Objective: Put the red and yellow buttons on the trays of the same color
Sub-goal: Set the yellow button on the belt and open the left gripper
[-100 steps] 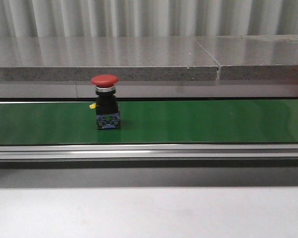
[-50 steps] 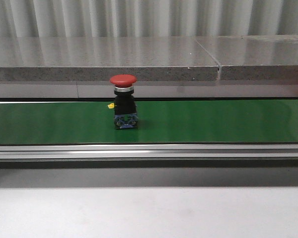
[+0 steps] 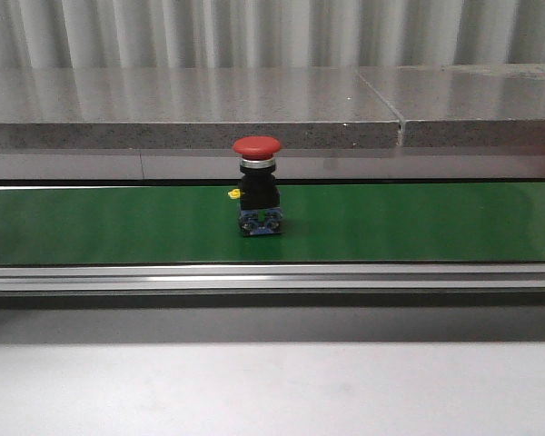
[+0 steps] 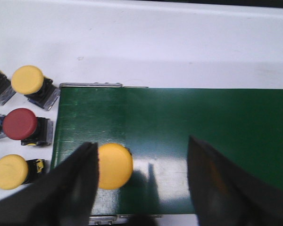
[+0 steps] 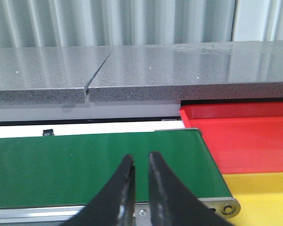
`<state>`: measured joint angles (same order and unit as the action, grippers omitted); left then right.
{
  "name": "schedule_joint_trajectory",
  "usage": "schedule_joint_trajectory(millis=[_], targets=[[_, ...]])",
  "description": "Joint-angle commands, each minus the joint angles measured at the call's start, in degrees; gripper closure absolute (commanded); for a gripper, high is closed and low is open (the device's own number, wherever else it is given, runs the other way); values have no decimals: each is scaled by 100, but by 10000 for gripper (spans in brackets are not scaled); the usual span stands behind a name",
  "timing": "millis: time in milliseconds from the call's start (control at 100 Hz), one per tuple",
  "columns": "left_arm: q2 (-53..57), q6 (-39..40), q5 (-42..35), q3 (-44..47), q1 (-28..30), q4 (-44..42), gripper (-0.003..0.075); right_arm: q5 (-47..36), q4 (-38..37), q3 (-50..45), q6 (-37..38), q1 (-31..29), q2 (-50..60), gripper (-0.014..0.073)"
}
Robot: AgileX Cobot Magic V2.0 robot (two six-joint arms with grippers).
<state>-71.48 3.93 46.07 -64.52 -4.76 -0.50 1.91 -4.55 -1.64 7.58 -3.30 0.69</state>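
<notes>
A red button [image 3: 257, 186] with a black body stands upright on the green belt [image 3: 418, 222] in the front view, near its middle. In the left wrist view my left gripper [image 4: 141, 143] is open over the belt's end. A yellow button [image 4: 114, 165] stands on the belt between the jaws, close beside one finger [image 4: 80, 174]. My right gripper [image 5: 141, 157] is shut and empty above the belt's other end [image 5: 85, 165]. Beside that end are a red tray [image 5: 245, 136] and a yellow tray [image 5: 264, 193]. Neither gripper shows in the front view.
Spare buttons stand on the white table beside the belt's end: a yellow one [image 4: 28, 79], a red one [image 4: 20, 124] and another yellow one [image 4: 9, 172]. A grey stone ledge [image 3: 191, 109] runs behind the belt. A metal rail [image 3: 272, 277] borders its front.
The red button has travelled to the right along the belt, from left of centre to about the centre of the front view.
</notes>
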Motion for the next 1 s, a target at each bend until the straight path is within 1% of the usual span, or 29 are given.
schedule_joint_trajectory(millis=[0, 60, 130, 480, 660, 830, 990], targets=[[527, -81, -274, 38, -266, 91, 529, -424, -10, 108, -36, -23, 107, 494], [831, -81, -329, 232, -417, 136, 638, -424, -10, 108, -36, -23, 107, 494], [1185, -70, -359, 450, -525, 220, 742, -424, -10, 108, -36, -23, 107, 494], [3114, -70, -263, 1415, -568, 312, 741, -424, -10, 108, -36, -23, 107, 494], [4012, -49, 17, 1880, -568, 347, 741, -424, -10, 108, -36, -23, 107, 494], [4627, -49, 125, 2292, -568, 347, 741, -424, -10, 108, -36, -23, 107, 494], [4964, -49, 136, 2412, -568, 347, 741, -429, -10, 108, -36, -23, 107, 494]])
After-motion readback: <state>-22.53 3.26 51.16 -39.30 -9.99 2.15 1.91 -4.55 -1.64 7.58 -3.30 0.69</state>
